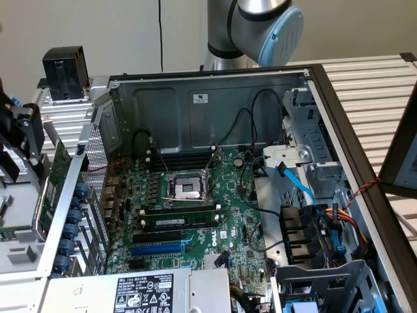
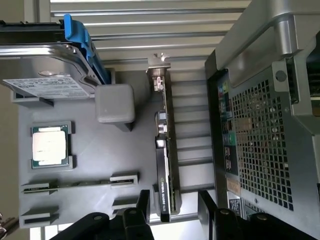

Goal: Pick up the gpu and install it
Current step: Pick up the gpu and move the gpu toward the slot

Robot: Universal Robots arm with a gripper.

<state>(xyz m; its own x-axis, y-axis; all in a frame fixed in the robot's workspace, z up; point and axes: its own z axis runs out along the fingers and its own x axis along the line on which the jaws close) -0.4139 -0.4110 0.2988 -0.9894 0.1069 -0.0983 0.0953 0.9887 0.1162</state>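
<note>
Heads up: your hand (image 2: pixel 173 207) is spread wide with one end of the gpu (image 2: pixel 165 150) between its fingers (image 2: pixel 205 205), and nothing's gripped yet. The gpu stands on edge in the grey tray (image 2: pixel 85 200), just beside the case (image 2: pixel 260 150). Trouble is you're lined up near the card's end, not its middle, so a squeeze there could let it swing or twist and jam in the tray. The case-side finger might also clip the case wall. Seen edge-on, I can't really tell which face carries the fan, so a finger could land on it and slip.
</note>
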